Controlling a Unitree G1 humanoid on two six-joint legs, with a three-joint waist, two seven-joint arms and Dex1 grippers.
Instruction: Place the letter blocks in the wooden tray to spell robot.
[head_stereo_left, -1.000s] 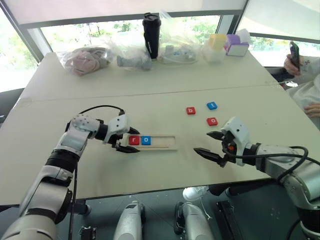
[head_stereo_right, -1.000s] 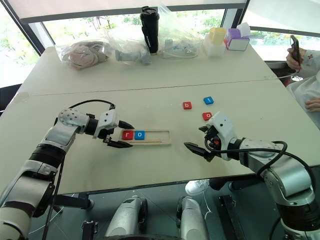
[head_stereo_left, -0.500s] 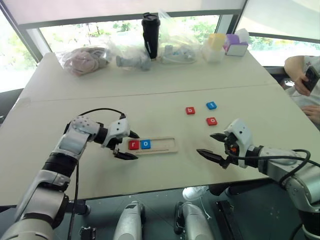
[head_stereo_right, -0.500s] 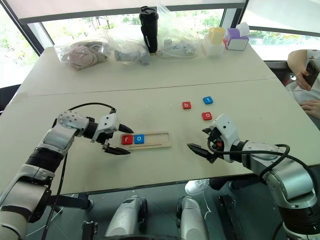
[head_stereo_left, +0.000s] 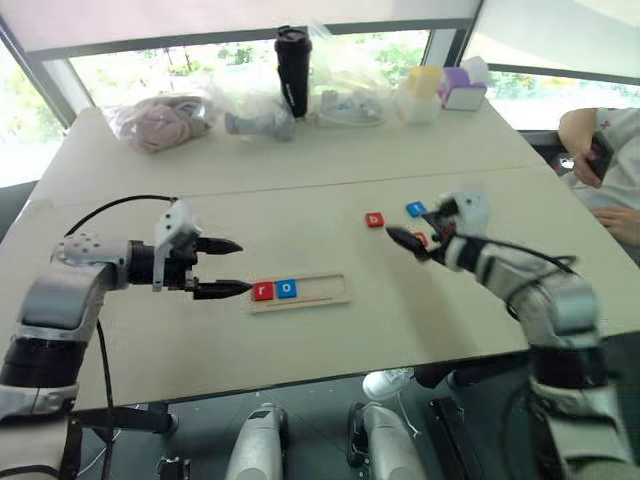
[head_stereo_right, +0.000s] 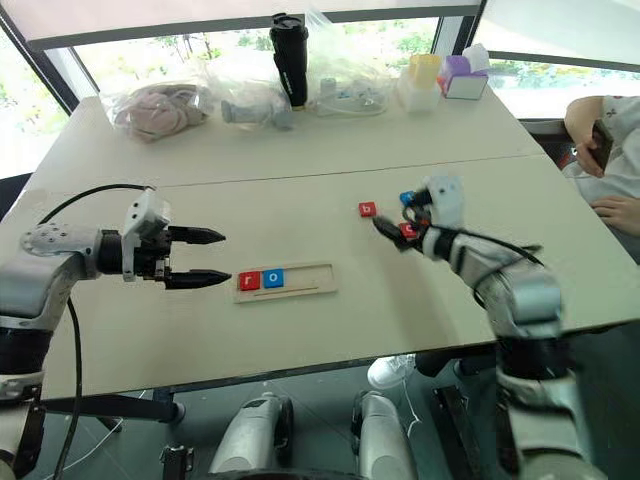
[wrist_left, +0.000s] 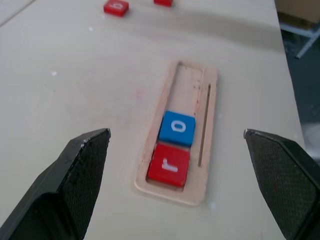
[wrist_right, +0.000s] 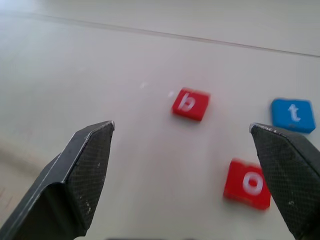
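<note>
Long narrow light-wood tray (head_stereo_left: 299, 291) lay on beige table (head_stereo_left: 300, 200), near front edge; red "r" tile (wrist_left: 169, 164) and blue "o" tile (wrist_left: 177, 128) sat touching at its left end, three slots bare. Red "b" tile (wrist_right: 190, 104), blue "t" tile (wrist_right: 293, 114), red "o" tile (wrist_right: 248, 183) lay loose, well apart from tray.

Step judged: fetching "b". Right gripper (head_stereo_left: 412, 232) hovered over loose tiles, jaws wide, empty. Next move called for lowering onto "b" and closing.

Left gripper (head_stereo_left: 228, 267) beside tray, wide, empty.

Right wrist view made loose letters legible; head views showed seated person (head_stereo_left: 610, 160) at table's right.

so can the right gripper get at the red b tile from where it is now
Probably yes. The right gripper is open and faces the red b tile, which lies flat on bare table. The blue t and red o lie apart from it, off to one side.
</note>
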